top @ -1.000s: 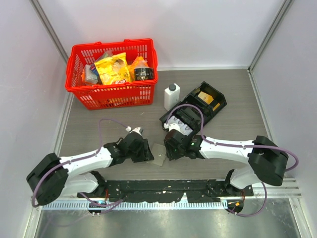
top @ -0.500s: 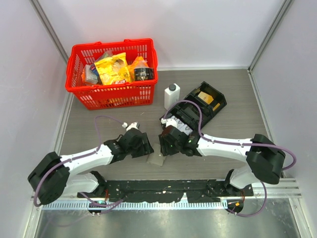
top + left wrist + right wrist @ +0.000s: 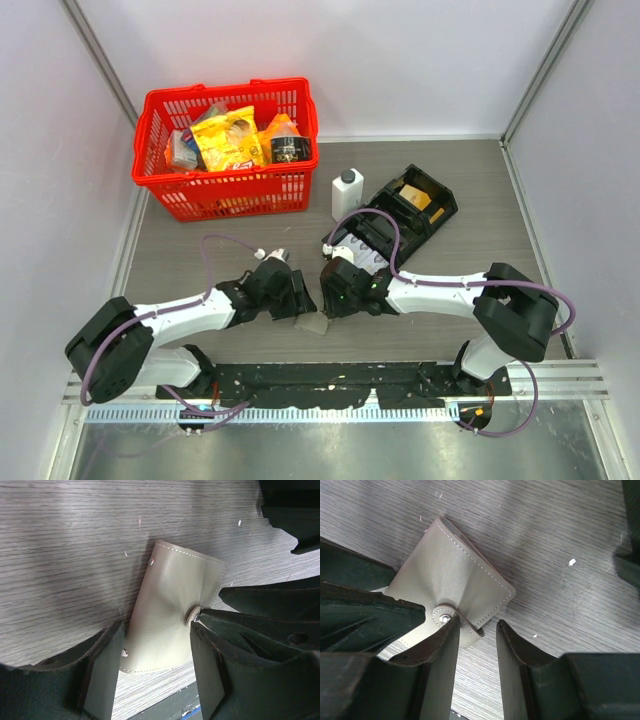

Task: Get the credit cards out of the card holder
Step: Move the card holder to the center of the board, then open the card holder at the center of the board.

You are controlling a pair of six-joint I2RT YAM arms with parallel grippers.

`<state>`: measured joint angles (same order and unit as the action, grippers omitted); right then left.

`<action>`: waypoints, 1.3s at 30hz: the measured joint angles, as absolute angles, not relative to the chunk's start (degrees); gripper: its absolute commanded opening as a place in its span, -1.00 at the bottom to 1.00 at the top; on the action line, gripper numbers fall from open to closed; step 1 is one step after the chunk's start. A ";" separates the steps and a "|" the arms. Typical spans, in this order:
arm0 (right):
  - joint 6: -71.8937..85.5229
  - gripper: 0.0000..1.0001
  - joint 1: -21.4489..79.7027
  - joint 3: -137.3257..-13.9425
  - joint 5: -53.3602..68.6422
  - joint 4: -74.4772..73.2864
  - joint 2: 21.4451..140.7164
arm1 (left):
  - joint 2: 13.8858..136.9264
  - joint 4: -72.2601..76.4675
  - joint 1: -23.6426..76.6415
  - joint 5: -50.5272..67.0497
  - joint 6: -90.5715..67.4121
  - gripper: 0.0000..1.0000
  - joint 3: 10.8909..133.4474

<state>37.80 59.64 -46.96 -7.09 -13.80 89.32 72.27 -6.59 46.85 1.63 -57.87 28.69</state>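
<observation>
The card holder (image 3: 312, 323) is a flat grey-tan wallet, closed with a snap strap, lying on the table between both arms. In the left wrist view the card holder (image 3: 170, 605) lies between the fingers of my open left gripper (image 3: 156, 645), one finger at each long edge. In the right wrist view my right gripper (image 3: 477, 630) is open; its left finger rests by the snap on the card holder (image 3: 455, 580), and the strap loop lies in the gap. No cards or inner panel show. In the top view the left gripper (image 3: 298, 300) and right gripper (image 3: 326, 298) meet over the holder.
A red basket (image 3: 300, 100) of packets stands at the back left. A white bottle (image 3: 346, 193) and a black compartmented tray (image 3: 400, 215) sit behind the right arm. The black base rail (image 3: 330, 382) runs just below the holder.
Both grippers have closed in on the card holder from either side. The holder has shifted a little toward the near edge and the left.
</observation>
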 measured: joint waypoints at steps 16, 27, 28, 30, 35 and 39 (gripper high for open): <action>38.26 -0.21 58.74 -45.87 -5.15 -11.88 89.06 | 71.11 -5.48 46.04 2.72 -58.41 -1.00 26.39; 37.95 -0.08 60.90 -50.37 -9.69 -18.63 86.78 | 57.60 -5.82 47.88 -0.51 -64.51 -1.00 22.50; 38.24 -0.08 61.36 -51.29 -10.24 -18.98 86.41 | 56.42 -6.00 48.16 -1.45 -65.01 -1.00 22.17; 39.20 -0.08 62.13 -52.77 -10.96 -18.85 85.43 | 54.72 -6.48 48.93 -3.36 -65.98 -1.00 21.74; 40.88 -0.08 62.96 -54.24 -11.27 -17.91 85.32 | 53.76 -7.84 50.59 -6.92 -67.35 -1.00 21.21; 41.39 -0.08 63.05 -54.24 -11.00 -17.32 87.57 | 54.39 -8.43 51.40 -8.82 -67.55 -1.00 21.17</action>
<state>41.39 63.05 -54.24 -11.00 -17.32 87.57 54.39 -8.43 51.40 -8.82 -67.55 21.17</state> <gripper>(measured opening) 0.459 0.024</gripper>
